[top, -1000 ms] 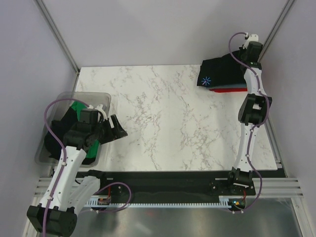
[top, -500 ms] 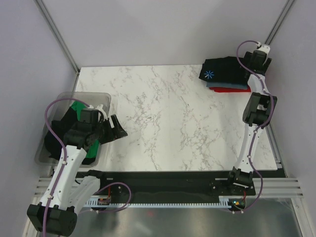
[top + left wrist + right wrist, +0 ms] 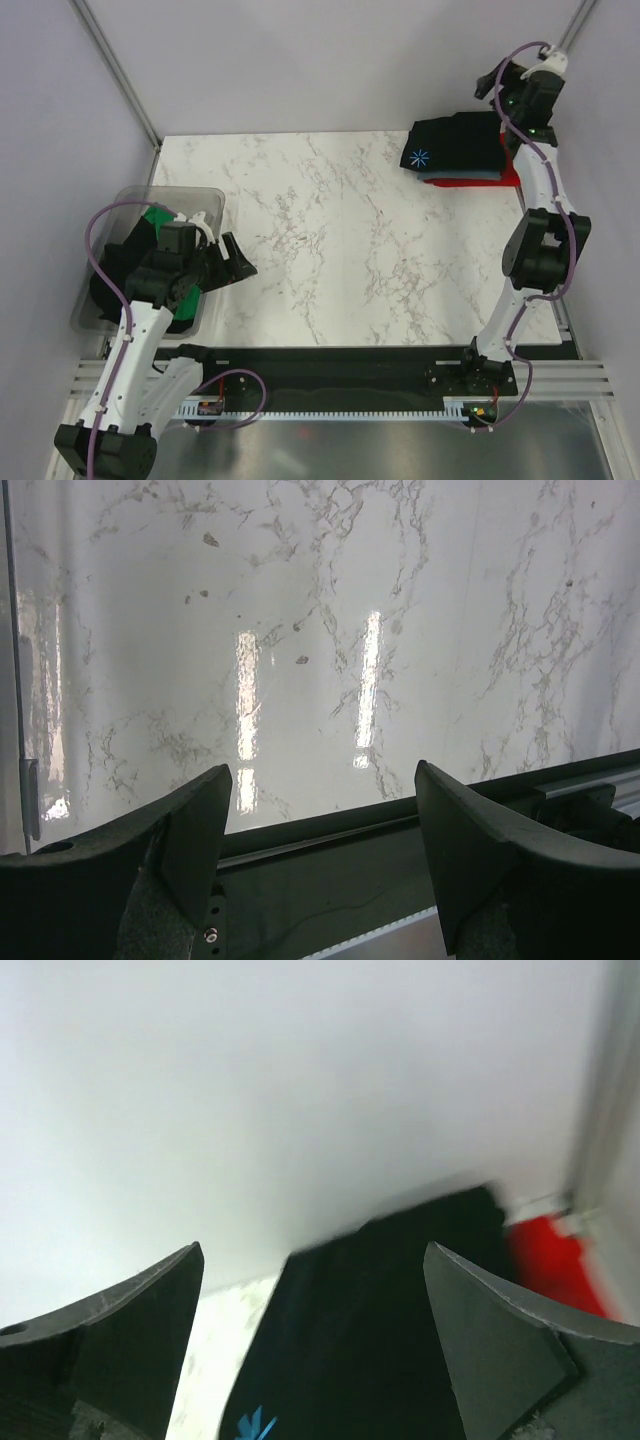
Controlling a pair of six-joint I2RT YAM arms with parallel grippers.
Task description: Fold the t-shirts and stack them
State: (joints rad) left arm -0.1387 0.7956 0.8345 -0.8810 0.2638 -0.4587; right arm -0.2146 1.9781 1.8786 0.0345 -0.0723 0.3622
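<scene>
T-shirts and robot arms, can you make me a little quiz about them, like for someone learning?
1. True or false: the left gripper and the right gripper are both open.
2. Which t-shirt lies on top of the stack? A: red. B: black with starburst. C: green.
3. Fill the gap: the green t-shirt lies in the clear plastic ____.

Key: 1 true; 2 B; 3 bin.

A stack of folded t-shirts (image 3: 458, 150) lies at the desk's (image 3: 330, 240) far right corner, with the right tool (image 3: 312, 1252) above its far right end. A bin (image 3: 175, 191) on the left edge holds loose t-shirts (image 3: 152, 218). The left tool (image 3: 320, 775) hangs just right of it.
</scene>
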